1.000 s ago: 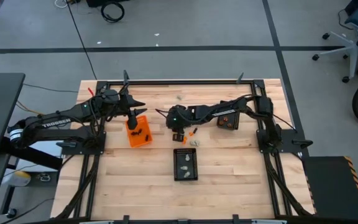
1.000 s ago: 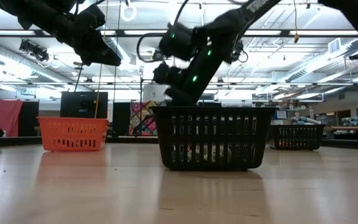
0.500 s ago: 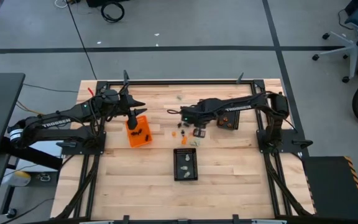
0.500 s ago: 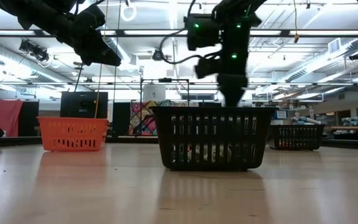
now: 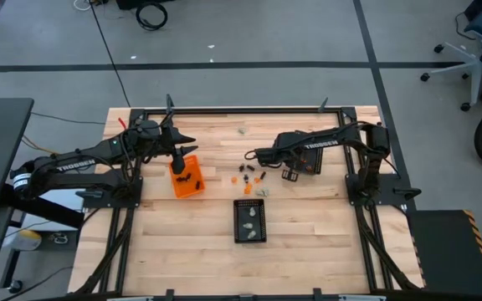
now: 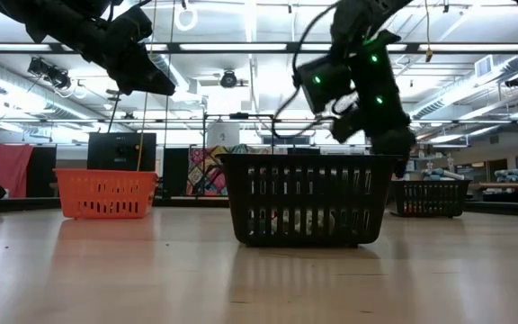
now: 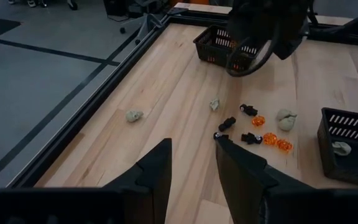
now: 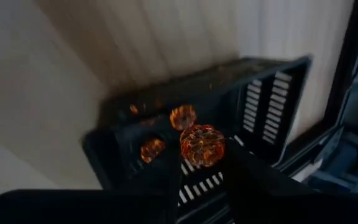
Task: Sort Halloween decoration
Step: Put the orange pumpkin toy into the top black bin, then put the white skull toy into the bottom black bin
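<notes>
1. Holding an orange piece (image 8: 202, 145) between its jaws, the right gripper (image 5: 289, 173) hangs over the black mesh bin (image 5: 306, 162) near the desk's right edge, toward the far side.
2. That bin already contains other orange pieces (image 8: 183, 116), seen through the right wrist view just beyond the held one.
3. The left gripper (image 5: 176, 170) hovers above the orange bin (image 5: 187, 177) near the desk's left edge; its jaws stand apart with nothing between them.
4. The orange bin holds several black pieces (image 5: 192, 178).
5. Loose Halloween decoration (image 5: 249, 177) lies around the desk's middle, between the orange bin and the far black bin: small orange, black and pale pieces close together.
6. One pale piece (image 5: 242, 130) sits alone near the desk's far edge.
7. A second black mesh bin (image 5: 250, 221) stands toward the near edge at the middle, with pale pieces (image 5: 250, 211) inside.
8. In the low view this near bin fills the centre, with the right arm above and behind it.
</notes>
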Robot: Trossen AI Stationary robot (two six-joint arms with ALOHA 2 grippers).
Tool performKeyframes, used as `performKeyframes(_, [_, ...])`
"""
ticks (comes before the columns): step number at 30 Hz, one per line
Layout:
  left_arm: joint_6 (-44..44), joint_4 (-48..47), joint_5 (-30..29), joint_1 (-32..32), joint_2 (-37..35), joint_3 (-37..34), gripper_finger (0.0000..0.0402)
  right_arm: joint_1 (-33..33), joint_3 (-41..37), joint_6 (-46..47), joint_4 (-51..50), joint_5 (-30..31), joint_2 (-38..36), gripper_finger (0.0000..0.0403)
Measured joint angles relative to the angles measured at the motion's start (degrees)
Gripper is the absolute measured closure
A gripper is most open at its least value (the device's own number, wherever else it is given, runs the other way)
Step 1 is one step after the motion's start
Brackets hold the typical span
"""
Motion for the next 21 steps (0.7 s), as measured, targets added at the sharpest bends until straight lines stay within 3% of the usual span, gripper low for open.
performKeyframes(7, [0.0, 0.0, 0.0, 0.0, 0.0, 0.0, 0.0269, -0.8, -5.0, 0.8, 1.7, -0.6, 0.1, 0.0284])
performKeyframes(15, [0.0, 0.0, 0.0, 0.0, 0.0, 0.0, 0.0269, -1.0, -5.3, 1.0, 1.5, -1.8, 0.1, 0.0242])
performKeyframes(21, [0.0, 0.0, 0.0, 0.0, 0.0, 0.0, 0.0269, -1.0, -5.3, 1.6, 1.2, -1.7, -3.1, 0.0232])
